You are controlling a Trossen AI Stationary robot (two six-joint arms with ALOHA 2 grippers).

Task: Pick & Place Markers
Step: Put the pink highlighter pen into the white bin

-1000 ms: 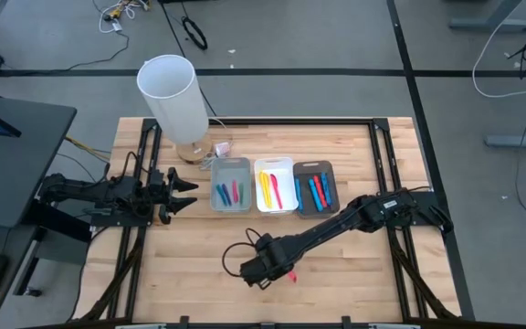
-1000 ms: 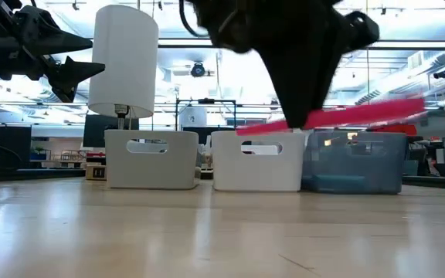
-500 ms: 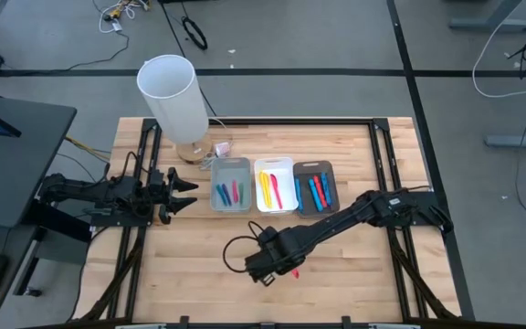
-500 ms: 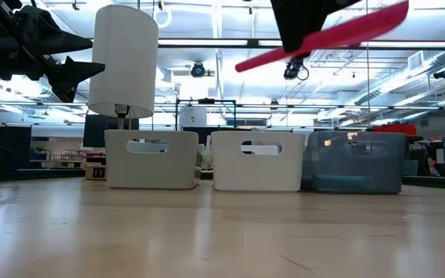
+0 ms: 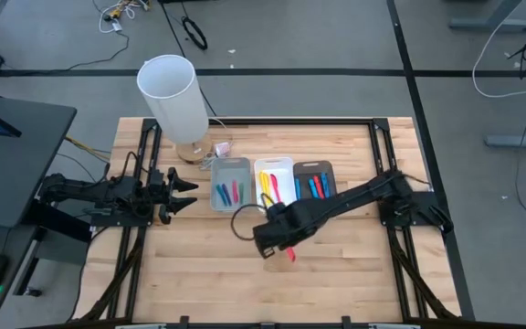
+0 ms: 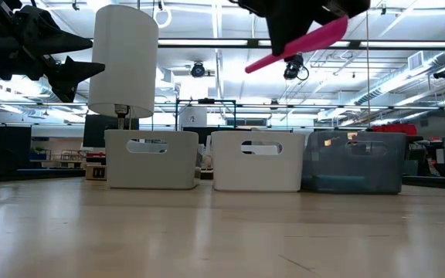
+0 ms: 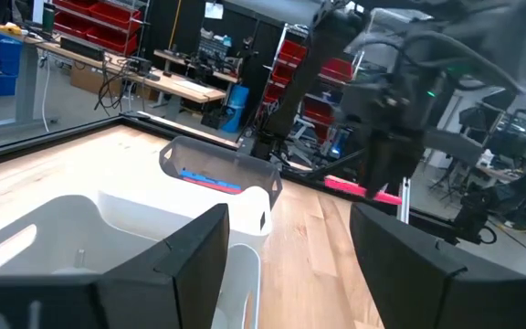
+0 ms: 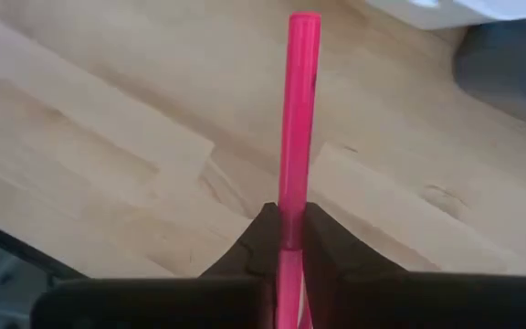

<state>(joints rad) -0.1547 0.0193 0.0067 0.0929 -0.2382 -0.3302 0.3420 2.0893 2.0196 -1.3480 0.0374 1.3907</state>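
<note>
My right gripper point(image 5: 281, 239) is shut on a red-pink marker point(image 8: 294, 128), high above the table just near of the bins. The marker also shows in the low view point(image 6: 296, 45) and the high view point(image 5: 290, 253). More markers lie in three bins: blue, green and red ones in the left bin point(image 5: 229, 194), yellow and red ones in the white middle bin point(image 5: 273, 187), blue and red ones in the dark right bin point(image 5: 316, 186). My left gripper point(image 5: 188, 194) is open and empty at the table's left, left of the bins. My right gripper pinches the marker's shaft point(image 8: 289, 239) between its two fingers. The marker lies across the fingers, and sticks out on both sides of them. It is lifted clear of the table and slants, one end higher than the other point(image 6: 334, 29).
A tall white cylinder point(image 5: 173, 96) stands at the table's far left, behind the bins. A small pale object point(image 5: 221, 148) lies beside its base. Bare wooden tabletop point(image 5: 217, 274) spreads near of the bins.
My right gripper has risen from low over the table's near middle and gone toward the far edge and the bins, carrying the marker. The marker has been lifted high and has tipped from nearly level to a slant.
</note>
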